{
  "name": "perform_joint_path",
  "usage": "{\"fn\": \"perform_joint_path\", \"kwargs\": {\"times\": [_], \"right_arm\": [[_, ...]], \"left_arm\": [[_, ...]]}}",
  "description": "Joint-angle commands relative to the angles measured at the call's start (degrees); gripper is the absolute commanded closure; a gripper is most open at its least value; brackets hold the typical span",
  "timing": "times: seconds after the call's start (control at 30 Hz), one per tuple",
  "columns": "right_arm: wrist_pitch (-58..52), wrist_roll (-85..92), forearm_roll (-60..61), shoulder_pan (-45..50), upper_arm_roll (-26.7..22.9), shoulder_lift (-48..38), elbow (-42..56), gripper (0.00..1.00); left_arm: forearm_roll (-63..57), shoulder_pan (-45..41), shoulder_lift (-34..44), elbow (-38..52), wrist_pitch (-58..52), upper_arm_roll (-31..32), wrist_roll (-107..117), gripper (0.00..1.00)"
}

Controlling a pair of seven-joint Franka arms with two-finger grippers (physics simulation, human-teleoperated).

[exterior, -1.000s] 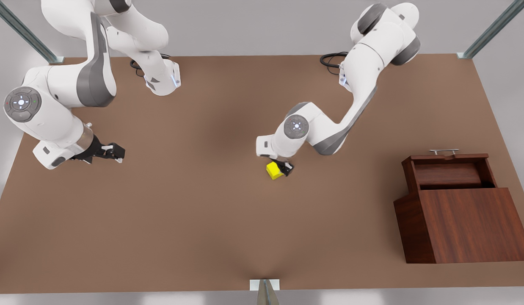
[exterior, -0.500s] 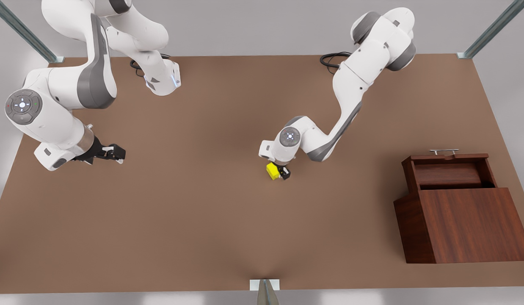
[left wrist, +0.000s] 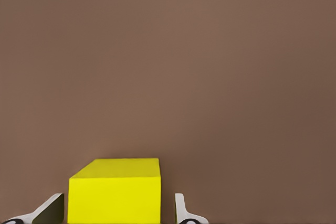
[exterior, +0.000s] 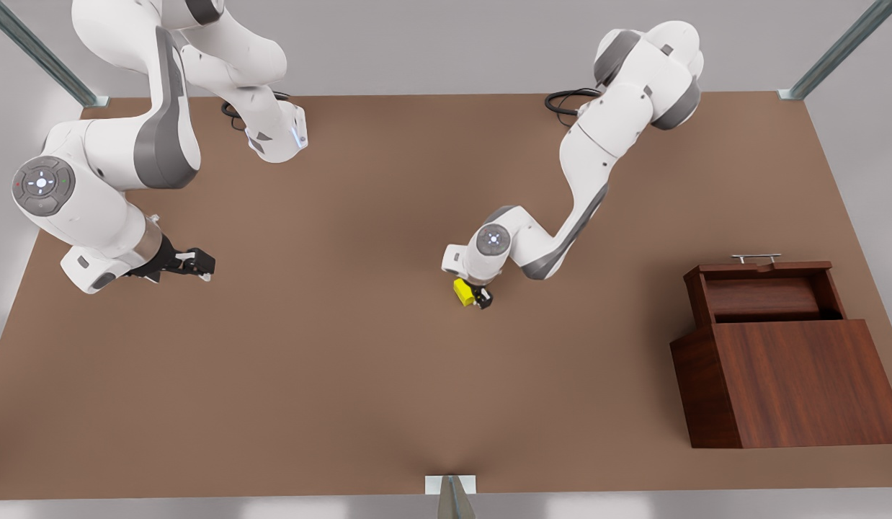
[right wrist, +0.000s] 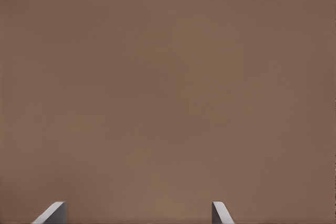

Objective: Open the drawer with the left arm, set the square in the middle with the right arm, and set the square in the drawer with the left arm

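Square (exterior: 462,292) looked light and rigid; left gripper (exterior: 478,296) stood spread astride its flat sides, right gripper (exterior: 198,264) spread, waiting.

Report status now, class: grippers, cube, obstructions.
Left gripper open, straddling small yellow cube mid-table. Right gripper open, waiting at front view's left. Dark wooden drawer open. Path unobstructed.

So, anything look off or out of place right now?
Nothing stands out. The drawer is open and sits square in the cabinet. The square rests flat on the table, between the left gripper's open fingers. The right gripper waits open at the front view's left.
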State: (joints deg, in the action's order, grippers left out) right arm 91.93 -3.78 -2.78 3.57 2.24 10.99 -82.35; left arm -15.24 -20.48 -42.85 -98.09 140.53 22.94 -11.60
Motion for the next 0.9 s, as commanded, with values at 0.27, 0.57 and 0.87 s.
{"fn": "perform_joint_path", "kwargs": {"times": [0.27,0.57,0.87], "right_arm": [[0.00,0.00,0.05,-0.05,-0.05,0.44,0.09,0.00],[0.88,0.00,0.14,0.03,0.04,0.52,0.09,0.00],[0.88,0.09,-0.04,-0.40,-0.05,0.87,0.09,0.00]], "left_arm": [[-0.14,-0.09,-1.71,0.00,0.79,-0.09,-0.17,0.10],[-0.05,-0.70,-1.53,0.09,0.71,-1.32,0.09,0.37],[0.13,0.09,-1.01,0.09,0.53,-1.23,0.09,0.39]]}}
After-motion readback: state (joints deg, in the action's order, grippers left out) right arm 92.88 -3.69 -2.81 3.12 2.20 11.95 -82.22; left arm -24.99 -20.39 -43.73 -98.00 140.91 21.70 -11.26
